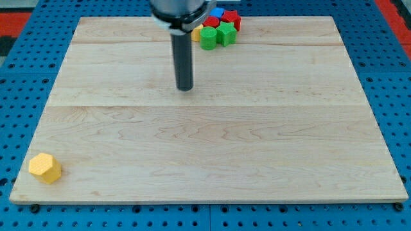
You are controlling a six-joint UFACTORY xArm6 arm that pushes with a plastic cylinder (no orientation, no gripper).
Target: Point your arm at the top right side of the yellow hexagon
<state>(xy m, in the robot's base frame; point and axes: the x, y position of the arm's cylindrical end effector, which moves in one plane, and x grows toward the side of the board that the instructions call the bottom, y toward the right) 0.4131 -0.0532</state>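
No claw here, just the rod holding nothing; my tip (185, 88) sits well apart from the yellow hexagon (45, 168) at the board's (257, 160) bottom-left corner. Overshooting could nudge it off the edge.

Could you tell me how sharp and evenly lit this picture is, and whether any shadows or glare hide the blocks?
Camera view: lighting is even and soft, with no glare on the wooden board; the yellow hexagon is sharp with only a faint shadow; my tip is slightly blurred, and the rod's top is cropped and hides part of the block cluster.
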